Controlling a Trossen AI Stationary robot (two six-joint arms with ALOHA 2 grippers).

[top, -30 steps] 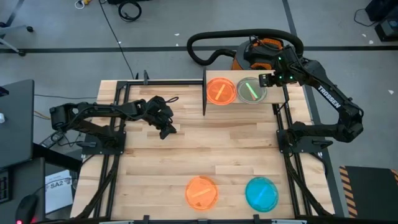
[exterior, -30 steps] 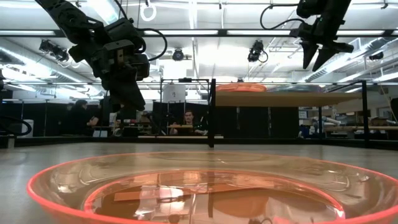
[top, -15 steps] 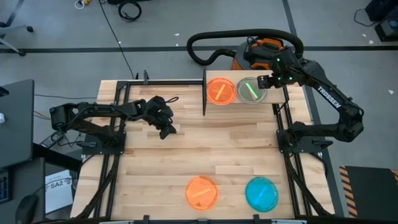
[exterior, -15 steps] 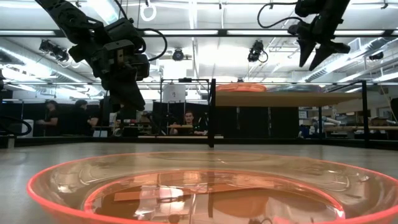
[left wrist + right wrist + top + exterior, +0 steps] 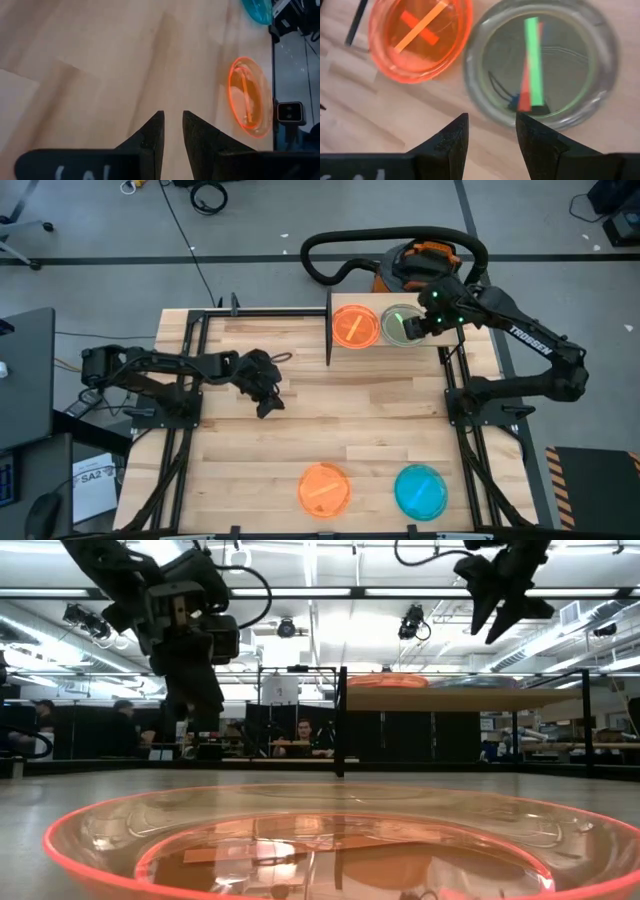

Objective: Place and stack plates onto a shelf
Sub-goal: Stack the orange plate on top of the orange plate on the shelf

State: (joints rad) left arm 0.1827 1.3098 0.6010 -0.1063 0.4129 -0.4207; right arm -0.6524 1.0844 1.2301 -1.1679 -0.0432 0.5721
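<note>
The left gripper (image 5: 265,406) hovers over bare tabletop (image 5: 350,430), jaws narrowly parted, empty. On the shelf (image 5: 372,305) sit an orange plate (image 5: 354,326) and a green-streaked plate (image 5: 398,326); the right gripper (image 5: 413,326) hangs above the latter, jaws apart, holding nothing. Near the front edge lie another orange plate (image 5: 323,488) and a blue plate (image 5: 420,491).

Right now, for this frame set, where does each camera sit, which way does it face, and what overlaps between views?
High: overhead, straight down; both arms, shelf, left claw, right claw.
Low: tabletop level, facing the room; orange plate near the lens, both claws overhead.
Left wrist: on the left arm, looking down past its fingers at bare tabletop.
Right wrist: above the shelf, fingers open over the greenish stack.
Shared: the high and right wrist views both show the shelf's orange stack.
</note>
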